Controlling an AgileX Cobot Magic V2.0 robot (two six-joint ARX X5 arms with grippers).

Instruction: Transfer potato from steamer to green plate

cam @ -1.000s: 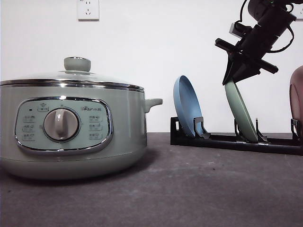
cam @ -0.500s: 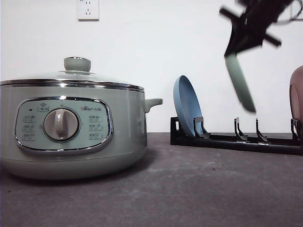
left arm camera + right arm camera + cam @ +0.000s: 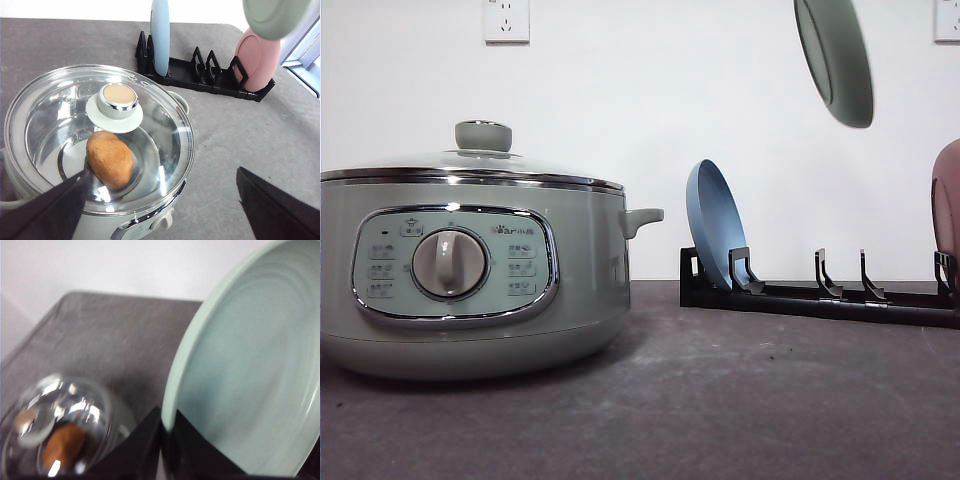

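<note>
Step in hand: getting the green plate [image 3: 836, 60] out and down — the potato part hasn't begun. The right gripper [image 3: 167, 440] is clamped on the plate's rim, and the plate hangs high in the air, tilted on edge, well above the rack [image 3: 820, 295] where its slot stands vacant betw. the blue plate [image 3: 715, 235] and the pink plate [image 3: 255, 60]. The potato [image 3: 110, 160] sits inside the steamer [image 3: 470, 270] w/ the glass lid [image 3: 100, 135] on top, knob [image 3: 119, 100] untouched. The left gripper [image 3: 162, 200] hovers beside the steamer w/ fingers spread wide, holding nothing. Next probably: lay the plate flat on bare table near the steamer, then the lid must come off — the left arm looks best placed for that.
</note>
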